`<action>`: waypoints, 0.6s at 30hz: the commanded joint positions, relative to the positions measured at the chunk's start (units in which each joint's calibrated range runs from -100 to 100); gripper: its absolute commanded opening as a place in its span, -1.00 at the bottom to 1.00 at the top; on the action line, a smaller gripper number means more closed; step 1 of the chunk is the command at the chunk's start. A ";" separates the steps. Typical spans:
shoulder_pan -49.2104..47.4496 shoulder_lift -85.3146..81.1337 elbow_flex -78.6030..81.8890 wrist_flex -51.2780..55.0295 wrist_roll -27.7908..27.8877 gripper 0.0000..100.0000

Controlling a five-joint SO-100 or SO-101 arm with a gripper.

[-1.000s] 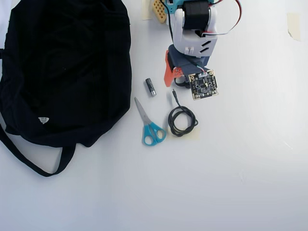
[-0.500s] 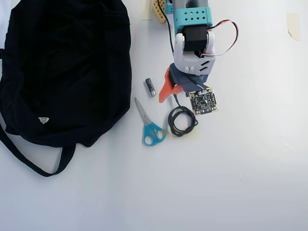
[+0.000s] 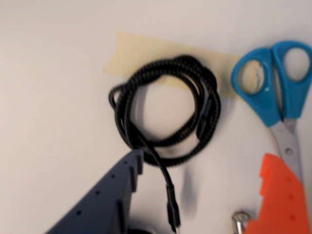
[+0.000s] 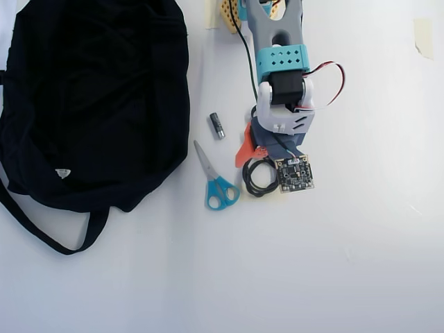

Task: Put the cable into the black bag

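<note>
The cable lies flat on the white table, wound in a small round ring. In the wrist view the ring rests partly on a strip of pale tape, which looks like a mark for where it should sit. One loose end with a little plug runs down toward the camera.

The gripper is right over that loose end. Its dark blue finger is on one side and its orange finger is on the other, with a wide gap between them. It holds nothing. The blue tip is at the edge of the ring, but I cannot tell if it touches. I think the fingers are spread like this so they can go down on both sides of the cord and pinch it.

In the overhead view the cable peeks out just under the arm's head, and a small camera board covers part of it.

Blue scissors lie just beside the ring, to its left in that view. The orange finger is near the scissors, so it could bump them. A small battery lies a bit higher up.

The black bag is well apart, over on the left side. It lies flat and wide, with its strap curling below. The cable is not in it yet.
</note>
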State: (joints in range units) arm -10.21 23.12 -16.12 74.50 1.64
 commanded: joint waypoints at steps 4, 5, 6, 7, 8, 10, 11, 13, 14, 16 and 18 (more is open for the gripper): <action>-1.01 3.43 -6.26 -1.02 -3.68 -0.37; -1.01 4.26 -6.62 -1.02 -4.21 -0.37; -1.01 4.93 -6.88 -1.02 -4.73 -0.37; -0.93 5.68 -7.24 -1.02 -5.10 -0.37; -0.78 6.34 -7.60 -1.02 -5.46 -0.37; -0.41 7.58 -7.96 -1.02 -6.09 -0.37; -0.26 8.16 -7.96 -1.02 -6.20 -0.37; 0.34 9.08 -7.96 -1.02 -6.98 -0.37; 0.56 9.49 -7.96 -1.02 -7.30 -0.37; 0.94 10.32 -7.96 -1.02 -7.77 -0.37; 1.46 10.74 -7.96 -1.02 -8.24 -0.37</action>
State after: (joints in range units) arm -9.99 34.16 -21.62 74.50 -5.84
